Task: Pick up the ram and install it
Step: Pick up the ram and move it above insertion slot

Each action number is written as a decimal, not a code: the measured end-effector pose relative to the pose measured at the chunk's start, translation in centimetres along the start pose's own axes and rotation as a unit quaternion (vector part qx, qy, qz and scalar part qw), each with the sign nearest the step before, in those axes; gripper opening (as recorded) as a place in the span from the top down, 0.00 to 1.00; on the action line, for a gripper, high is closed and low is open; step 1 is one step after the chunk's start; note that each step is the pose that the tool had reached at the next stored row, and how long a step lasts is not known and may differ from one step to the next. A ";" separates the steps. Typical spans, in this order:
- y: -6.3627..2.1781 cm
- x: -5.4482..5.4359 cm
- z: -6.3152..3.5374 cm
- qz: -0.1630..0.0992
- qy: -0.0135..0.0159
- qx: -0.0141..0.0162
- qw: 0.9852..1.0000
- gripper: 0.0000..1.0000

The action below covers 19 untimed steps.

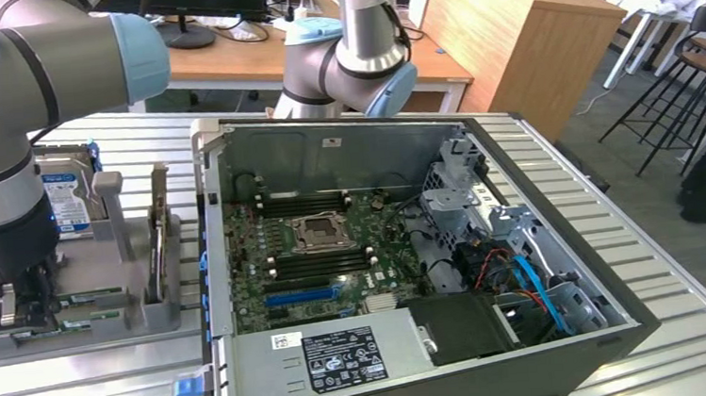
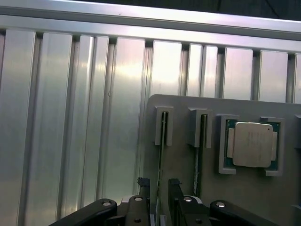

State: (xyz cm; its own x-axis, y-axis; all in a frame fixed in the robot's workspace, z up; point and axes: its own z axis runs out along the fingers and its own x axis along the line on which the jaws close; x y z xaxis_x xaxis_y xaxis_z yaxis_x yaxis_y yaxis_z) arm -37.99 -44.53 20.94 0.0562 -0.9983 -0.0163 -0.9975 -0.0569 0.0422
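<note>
The black gripper (image 2: 159, 187) is partly open, one finger on each side of the thin green ram stick (image 2: 161, 155). The stick stands on its edge in a grey plastic holder (image 2: 181, 165). The exterior view also shows the open black computer case (image 1: 324, 153) beside the holder.

No word or number can be read anywhere. The hard drive (image 1: 70, 206) standing just beside the claw (image 1: 18, 302) carries a blue-and-white label, its print too small to make out. Well away from the claw, in the open computer case (image 1: 275, 162), the power supply (image 1: 266, 375) bears a black-and-white label (image 1: 343, 360), likewise illegible. The processor (image 2: 253, 143) lying near the claw shows only faint marks on its lid.
</note>
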 end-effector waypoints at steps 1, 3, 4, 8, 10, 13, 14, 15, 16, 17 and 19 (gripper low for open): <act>0.00 0.0 0.01 0.000 0.000 0.000 1.000 0.70; -0.01 0.0 0.05 0.000 0.000 0.000 1.000 0.70; -0.01 0.0 0.07 0.000 0.000 0.000 1.000 0.70; -0.18 0.0 0.11 0.000 0.000 0.000 1.000 0.70; -0.31 0.0 0.11 0.000 0.000 0.000 1.000 0.70; -0.51 0.0 0.12 0.000 0.000 0.000 1.000 0.70; -0.59 0.0 0.12 0.000 0.000 0.000 1.000 0.70; -0.69 0.0 0.12 0.000 0.000 0.000 1.000 0.70; -0.78 0.0 0.12 0.000 0.000 0.000 1.000 0.70; -0.87 0.0 0.12 0.000 0.000 0.000 1.000 0.70; -1.08 0.1 0.11 0.000 0.000 0.000 1.000 0.70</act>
State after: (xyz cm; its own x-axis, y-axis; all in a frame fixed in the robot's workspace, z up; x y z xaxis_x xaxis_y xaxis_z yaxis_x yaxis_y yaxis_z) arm -36.91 -44.52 20.78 0.0562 -0.9983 -0.0165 -0.9975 -0.0568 0.0419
